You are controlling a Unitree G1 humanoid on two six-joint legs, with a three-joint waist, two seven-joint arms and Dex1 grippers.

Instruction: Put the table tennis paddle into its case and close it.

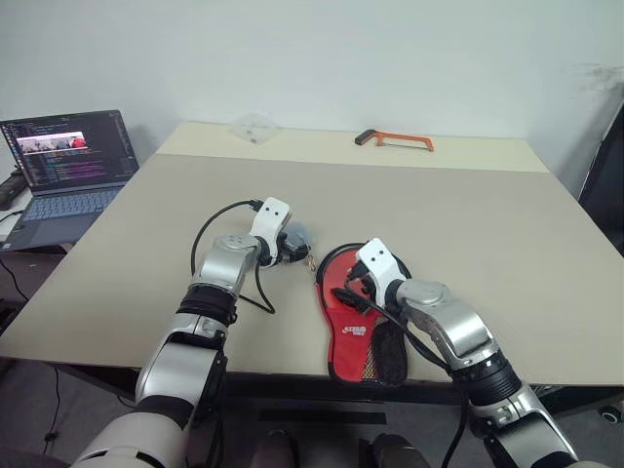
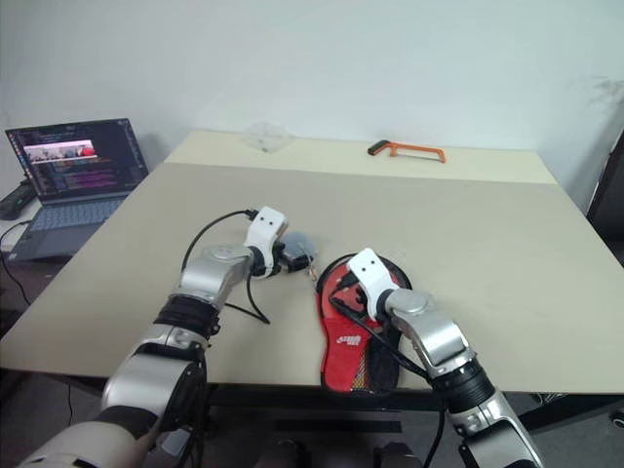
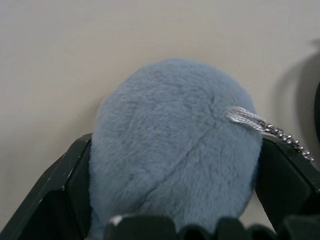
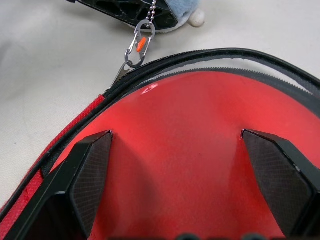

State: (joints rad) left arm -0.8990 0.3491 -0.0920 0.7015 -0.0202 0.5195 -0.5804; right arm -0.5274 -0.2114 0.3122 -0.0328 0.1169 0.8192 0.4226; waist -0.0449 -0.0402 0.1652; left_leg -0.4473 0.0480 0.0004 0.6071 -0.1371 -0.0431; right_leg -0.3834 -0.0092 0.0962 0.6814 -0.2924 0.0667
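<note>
The case (image 1: 353, 331) lies near the table's front edge, red side with white lettering up and its mesh pocket (image 1: 387, 356) toward me. Its round end is unzipped, and the table tennis paddle's red face (image 4: 190, 125) shows inside the black zip edge. My right gripper (image 4: 175, 170) rests open on that face, its fingers (image 4: 85, 175) spread wide. A small clip (image 4: 139, 47) on the zip pull leads by a chain to a blue-grey fluffy lump (image 3: 175, 150). My left gripper (image 1: 300, 244) stands open with the lump filling the space between its fingers (image 3: 65, 185).
An orange-framed hacksaw (image 1: 393, 140) and a clear plastic item (image 1: 255, 127) lie at the table's far edge. An open laptop (image 1: 68, 166) sits on a lower surface to the left. A dark flat panel stands at the right.
</note>
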